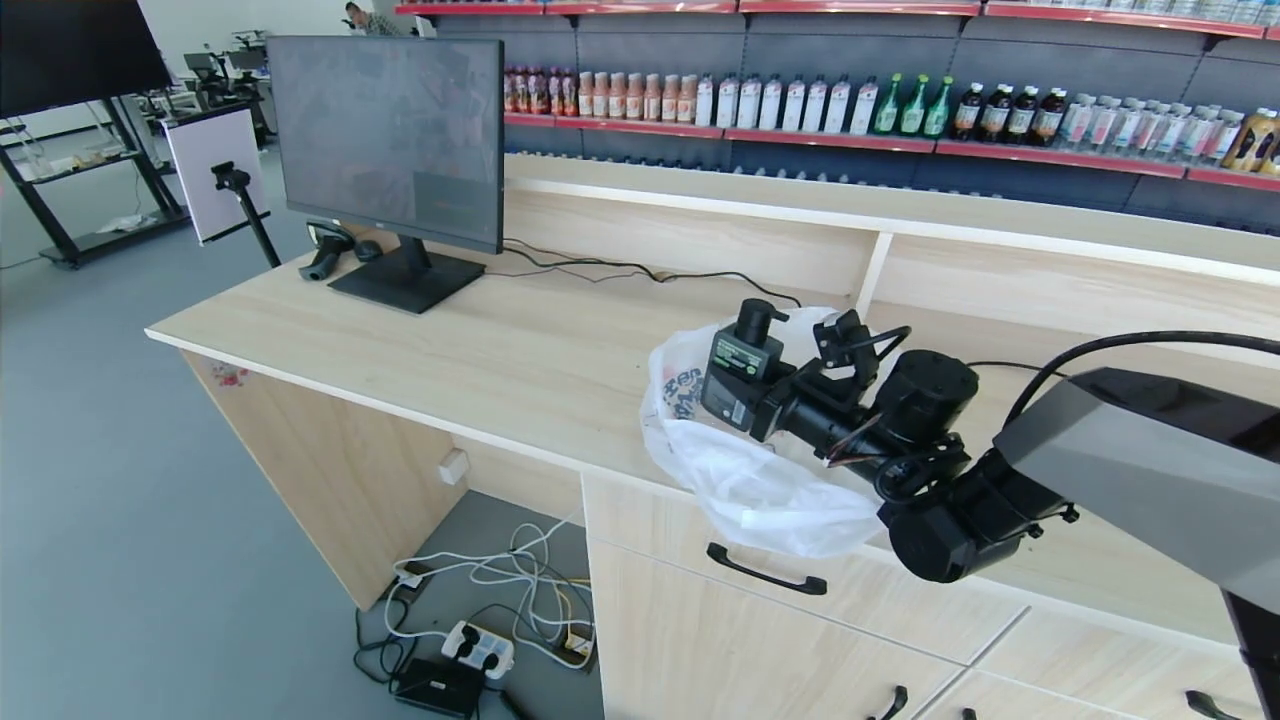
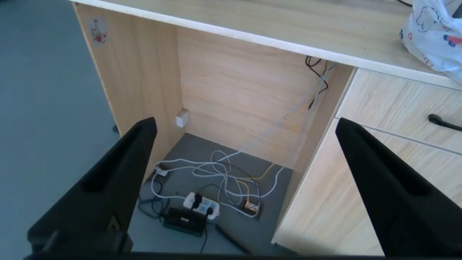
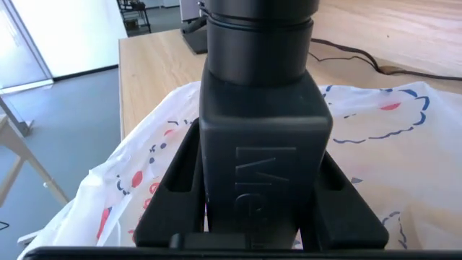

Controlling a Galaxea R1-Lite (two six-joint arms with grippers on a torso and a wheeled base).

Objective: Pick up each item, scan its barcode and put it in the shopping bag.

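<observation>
My right gripper [image 1: 768, 408] is shut on a black pump bottle [image 1: 741, 365] with a green-and-white label. It holds the bottle just above the open mouth of the white plastic shopping bag [image 1: 770, 495], which sits at the counter's [image 1: 450, 340] front edge. In the right wrist view the bottle [image 3: 260, 137] stands between the dark fingers [image 3: 170, 191], with the bag [image 3: 404, 137] spread behind it. My left gripper [image 2: 245, 195] hangs open and holds nothing, in front of the knee space.
A monitor [image 1: 390, 140] and a handheld scanner [image 1: 325, 255] stand at the counter's far left. Cables and a power strip [image 1: 480, 645] lie on the floor under the counter. Drawer handles [image 1: 765, 572] face me. Shelves of bottles [image 1: 900, 100] line the back.
</observation>
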